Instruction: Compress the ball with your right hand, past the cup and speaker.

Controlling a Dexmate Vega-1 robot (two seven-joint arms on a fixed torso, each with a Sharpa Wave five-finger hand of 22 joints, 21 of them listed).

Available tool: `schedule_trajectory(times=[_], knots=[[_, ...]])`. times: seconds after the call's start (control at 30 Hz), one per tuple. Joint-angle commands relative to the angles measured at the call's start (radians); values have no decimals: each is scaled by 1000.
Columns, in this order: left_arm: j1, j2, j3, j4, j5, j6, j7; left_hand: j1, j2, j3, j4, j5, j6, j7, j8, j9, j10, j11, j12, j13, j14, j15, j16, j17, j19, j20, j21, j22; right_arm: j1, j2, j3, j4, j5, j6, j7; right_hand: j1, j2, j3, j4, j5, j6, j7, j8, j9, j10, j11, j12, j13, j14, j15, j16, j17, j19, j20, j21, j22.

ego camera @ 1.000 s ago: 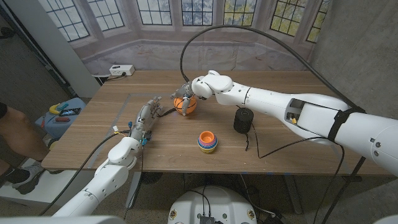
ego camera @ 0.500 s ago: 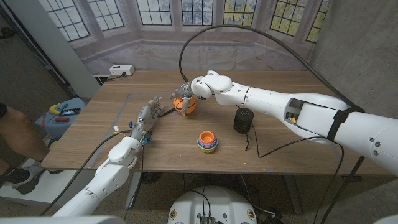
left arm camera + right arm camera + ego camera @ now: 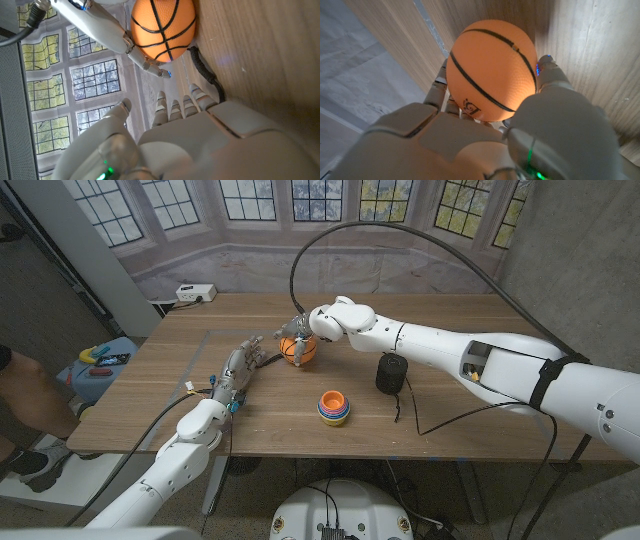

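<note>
— Where was the ball at that moment?

— I had the orange ball (image 3: 298,349) on the far middle of the wooden counter (image 3: 450,320), beyond the stacked cup (image 3: 334,407) and the black speaker (image 3: 391,373). My right hand (image 3: 302,330) was on it. In the right wrist view the ball (image 3: 492,75) sat right up against the palm, with the fingers (image 3: 551,67) held open at its sides, so I would call that hand open around the ball.

— Was it off the counter?

— I couldn't tell from the head view. In the left wrist view the ball (image 3: 163,27) seemed to sit against the wood, with the right hand's fingers held out nearly straight beside it.

— And your left hand?

— The left hand (image 3: 238,367) was near the ball but apart from it, on the left side of the counter, fingers spread and pointing towards the ball, holding nothing. Its own wrist camera showed the fingers (image 3: 176,107) reaching out side by side with open space between them and the ball.

— Anything else around?

— The speaker's black cable (image 3: 420,420) trailed over the near part of the counter. A white power strip (image 3: 194,293) lay at the far left corner, and a person's leg (image 3: 25,395) showed at the left edge, beside the counter.
</note>
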Motion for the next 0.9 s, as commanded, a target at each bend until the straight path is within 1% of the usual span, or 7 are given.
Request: schedule_trajectory(times=[0.03, 0.17, 0.23, 0.27, 0.37, 0.5, 0.9], knots=[[-6, -4, 6, 5, 0, 3, -1, -10, -1, 7, 0, -4, 10, -1, -3, 4, 11, 3, 8, 1, 6, 1, 1, 3, 8, 5, -3, 2, -12, -13, 5, -14, -16, -3, -12, 24, 3, 11, -3, -3, -50, 11, 15, 5, 21, -11, 25, 19, 24, -17, 16, 12, 22, 2, 5, 2], [-8, -7, 9, 8, 0, 3, -2, -11, -1, 8, 0, -4, 10, -1, -4, 4, 11, 3, 7, 1, 7, 2, 1, 3, 8, 5, -3, 2, -15, -15, 7, -16, -18, -4, -9, 25, 0, 11, -1, -4, -35, 13, 20, 6, 31, -12, 39, 30, 39, -25, 20, 19, 35, 0, 7, 2], [-10, -8, 10, 11, -1, 4, -3, -11, -1, 8, 0, -4, 10, -2, -4, 4, 12, 3, 8, 1, 6, 2, 1, 3, 8, 5, -3, 2, -17, -19, 8, -17, -21, 1, -21, 24, -4, 10, 0, -3, -30, 14, 22, 7, 38, -16, 49, 38, 52, -39, 24, 24, 49, -3, 10, 2], [-10, -9, 11, 12, -3, 5, -4, -11, -1, 8, 0, -4, 10, -2, -5, 4, 12, 3, 8, 1, 6, 2, 1, 3, 8, 6, -3, 2, -20, -23, 10, -19, -22, 3, -30, 30, -7, 12, -1, -1, -14, 16, 27, 8, 51, -22, 64, 50, 76, -56, 32, 30, 63, -12, 11, 2], [-11, -10, 12, 13, -4, 6, -5, -11, -1, 9, -1, -4, 10, -3, -5, 5, 14, 4, 8, 1, 7, 2, 1, 3, 9, 6, -3, 2, -24, -25, 11, -26, -28, -5, -25, 36, -6, 14, -2, 2, 1, 19, 32, 9, 56, -23, 74, 59, 90, -70, 36, 35, 73, -19, 12, 2], [-12, -11, 13, 13, -3, 7, -4, -12, -1, 9, -1, -4, 10, -4, -5, 5, 15, 3, 8, 1, 7, 2, 1, 3, 8, 7, -3, 2, -30, -30, 16, -33, -31, -12, -30, 37, -6, 15, -1, 3, 1, 21, 32, 9, 56, -22, 76, 61, 91, -67, 37, 37, 74, -21, 11, 2], [-25, -17, 21, 22, -3, 11, -8, -14, -1, 11, -2, -4, 10, -5, -7, 5, 17, 4, 8, 1, 9, 3, 1, 3, 10, 9, -3, 3, -49, -48, 31, -76, -48, -34, -38, 57, -6, 22, -1, 11, 70, 41, 54, 11, 131, -40, 143, 103, 172, -110, 60, 59, 113, -58, 14, 3]])
